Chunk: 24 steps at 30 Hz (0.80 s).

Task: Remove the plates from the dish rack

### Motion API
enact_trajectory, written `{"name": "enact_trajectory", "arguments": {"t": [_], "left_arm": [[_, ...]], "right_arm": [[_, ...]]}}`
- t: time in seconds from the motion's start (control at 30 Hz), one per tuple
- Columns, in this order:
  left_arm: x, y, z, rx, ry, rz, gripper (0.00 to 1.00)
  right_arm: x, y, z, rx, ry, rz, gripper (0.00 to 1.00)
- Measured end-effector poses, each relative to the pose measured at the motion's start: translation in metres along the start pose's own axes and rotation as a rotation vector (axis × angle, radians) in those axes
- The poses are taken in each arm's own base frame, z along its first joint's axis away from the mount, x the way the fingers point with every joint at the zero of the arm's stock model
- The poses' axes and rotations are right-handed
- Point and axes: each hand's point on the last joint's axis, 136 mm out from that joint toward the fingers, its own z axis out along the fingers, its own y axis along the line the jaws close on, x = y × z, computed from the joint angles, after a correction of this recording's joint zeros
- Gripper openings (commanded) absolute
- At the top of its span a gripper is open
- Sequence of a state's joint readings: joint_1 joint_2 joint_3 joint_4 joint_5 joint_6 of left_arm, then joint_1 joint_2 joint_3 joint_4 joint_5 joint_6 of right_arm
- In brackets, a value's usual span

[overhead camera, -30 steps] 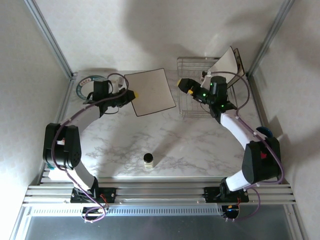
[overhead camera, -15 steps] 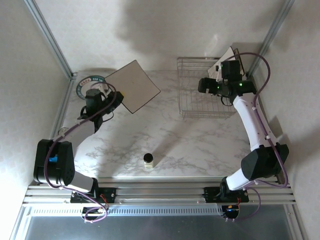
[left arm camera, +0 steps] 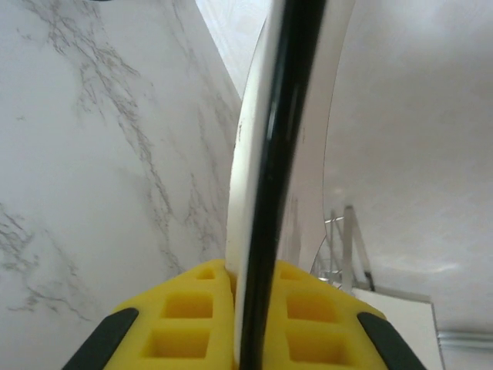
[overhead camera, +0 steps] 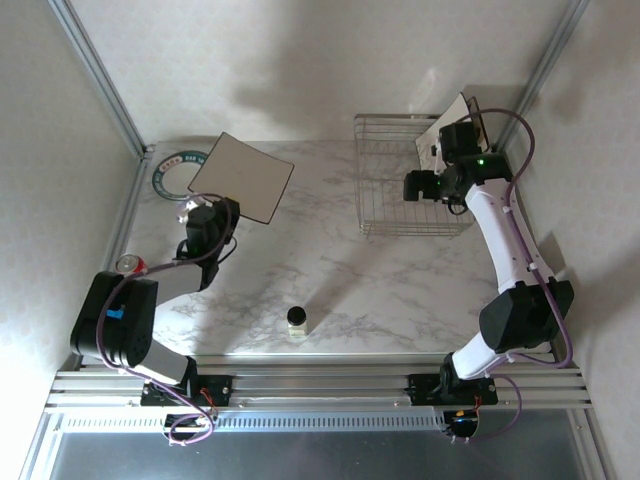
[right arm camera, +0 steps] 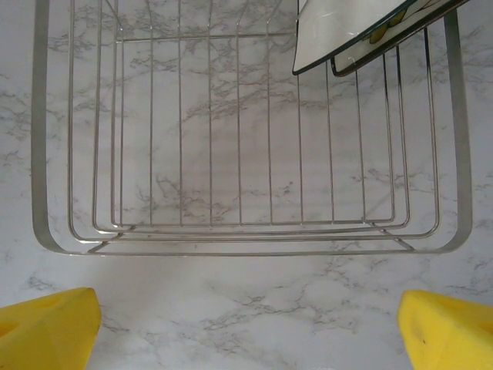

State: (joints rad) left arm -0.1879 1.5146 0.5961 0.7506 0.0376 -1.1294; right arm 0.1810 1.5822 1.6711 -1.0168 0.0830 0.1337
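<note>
Left end effector (left arm camera: 256,327) clenched on the thin rim of the square plate (overhead camera: 242,178), probably slick, rigid and breakable; right end effector (overhead camera: 418,186) released over the dish rack (right arm camera: 246,231)

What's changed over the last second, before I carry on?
The left gripper, shut on a square plate, swung it leftward from the table's middle toward the round teal-rimmed plate. The right gripper, open, moved rightward over the dish rack. Nothing was grasped or released. The rack, the two square plates leaning in it and the small jar stayed put.
</note>
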Motion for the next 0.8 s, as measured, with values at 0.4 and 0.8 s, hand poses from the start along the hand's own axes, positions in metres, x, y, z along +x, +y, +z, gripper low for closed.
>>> {"name": "enact_trajectory", "arguments": {"t": [0.4, 0.8], "left_arm": [[0.030, 0.033, 0.018, -0.049, -0.094, -0.188, 0.00], [0.048, 0.070, 0.036, -0.129, -0.146, -0.284, 0.00]], "right_arm": [[0.001, 0.000, 0.007, 0.008, 0.027, -0.003, 0.99], [0.001, -0.003, 0.018, 0.034, 0.069, -0.017, 0.99]]}}
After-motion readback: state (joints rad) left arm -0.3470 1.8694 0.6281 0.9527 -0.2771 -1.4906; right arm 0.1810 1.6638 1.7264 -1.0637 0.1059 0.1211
